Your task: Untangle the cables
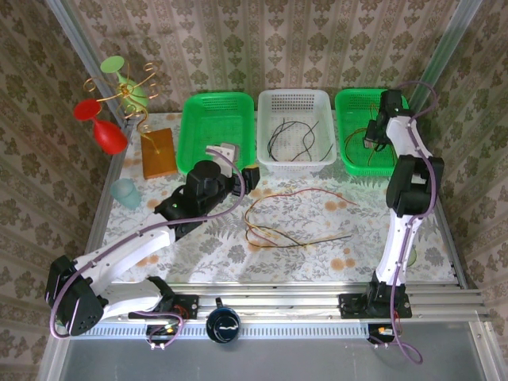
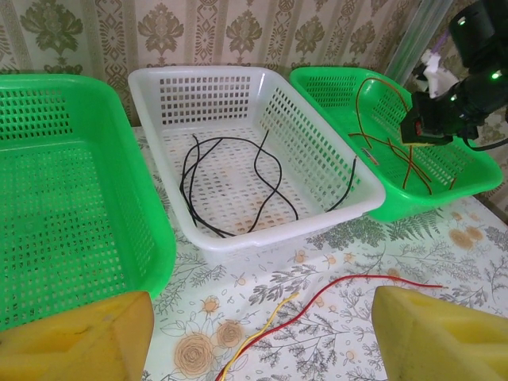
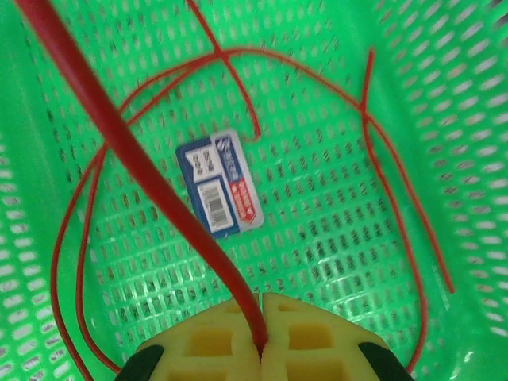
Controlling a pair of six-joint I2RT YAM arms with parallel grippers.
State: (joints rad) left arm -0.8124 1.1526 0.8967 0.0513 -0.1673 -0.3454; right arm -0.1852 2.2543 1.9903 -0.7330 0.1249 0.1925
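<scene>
The right gripper (image 3: 262,317) is fully closed, with its two yellow pads pressed together on one red cable (image 3: 119,135). In the wrist view this cable rises from between the pads toward the upper left. Under it is the floor of the right green basket (image 3: 444,63), where thin red loops (image 3: 379,167) lie around one white-and-blue label (image 3: 222,182). I cannot tell if these loops are one cable or more. The left gripper (image 2: 258,333) is wide open and holds nothing. Its two yellow pads (image 2: 71,337) are well above the table (image 1: 317,258) and face the baskets. There are three baskets in a row at the far edge: the left green basket (image 2: 63,206), the white basket (image 2: 206,99) in the middle, and the right green one. In the white basket lie black cables (image 2: 189,178) in loose curves, at least two, but the exact number is not clear. On the table between the two arms lies a loose bundle (image 1: 302,238) of thin cables in three colours, red, yellow and black, which cross each other.
</scene>
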